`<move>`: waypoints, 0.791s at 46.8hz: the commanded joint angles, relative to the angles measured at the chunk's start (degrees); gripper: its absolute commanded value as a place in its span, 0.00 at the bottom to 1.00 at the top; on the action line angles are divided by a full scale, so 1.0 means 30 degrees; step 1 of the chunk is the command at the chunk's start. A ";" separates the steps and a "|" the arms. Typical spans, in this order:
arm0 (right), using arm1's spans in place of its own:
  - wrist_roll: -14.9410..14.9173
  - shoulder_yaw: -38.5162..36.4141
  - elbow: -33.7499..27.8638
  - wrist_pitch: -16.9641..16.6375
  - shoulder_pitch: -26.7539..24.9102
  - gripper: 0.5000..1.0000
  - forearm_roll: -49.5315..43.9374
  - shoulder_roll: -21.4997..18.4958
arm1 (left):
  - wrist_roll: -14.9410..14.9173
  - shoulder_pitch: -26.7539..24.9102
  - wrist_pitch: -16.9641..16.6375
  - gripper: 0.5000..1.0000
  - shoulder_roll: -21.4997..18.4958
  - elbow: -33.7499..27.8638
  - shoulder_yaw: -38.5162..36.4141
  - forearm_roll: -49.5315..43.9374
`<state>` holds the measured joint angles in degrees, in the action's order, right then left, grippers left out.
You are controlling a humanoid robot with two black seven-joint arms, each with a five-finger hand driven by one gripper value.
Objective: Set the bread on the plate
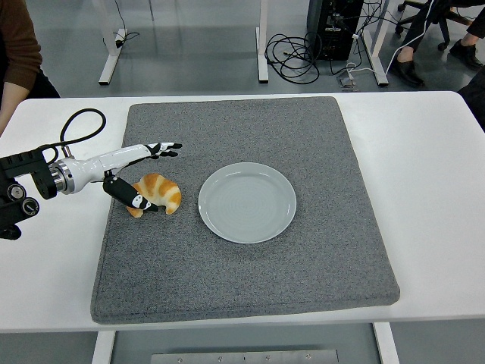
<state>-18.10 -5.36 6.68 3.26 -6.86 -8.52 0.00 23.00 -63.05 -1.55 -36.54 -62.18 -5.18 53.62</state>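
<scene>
A golden croissant-shaped bread (159, 192) lies on the grey mat (250, 280), left of the empty pale plate (247, 202). My left hand (145, 176) comes in from the left edge and straddles the bread: its fingers (162, 149) stretch out past the bread's far side, and the thumb (130, 197) lies against its near left side. The hand is spread and does not grip the bread. My right arm is out of the picture.
The mat covers most of the white table (424, 189). A black cable (76, 125) loops up from the left forearm. A person's sleeve (19, 45) shows at the top left, another person's legs (424, 38) at the top right.
</scene>
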 commanded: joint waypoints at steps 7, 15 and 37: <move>-0.0001 0.0000 0.0001 -0.0001 0.0000 1.00 0.0000 0.0000 | 0.0214 0.0334 -0.0332 0.95 0.0081 0.0394 -0.0059 -0.0001; -0.0001 0.0000 0.0001 -0.0001 0.0000 1.00 0.0000 0.0000 | 0.0243 0.0598 -0.0684 0.95 0.0111 0.0482 -0.0030 -0.0001; -0.0001 0.0000 0.0001 0.0028 -0.0087 1.00 0.0000 0.0000 | 0.1649 0.1418 -0.1710 0.95 0.1605 0.2446 -0.0118 -0.0030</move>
<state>-18.10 -5.36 6.67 3.29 -7.03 -8.53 0.00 27.60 -59.10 -6.26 -31.84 -54.83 -5.51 53.54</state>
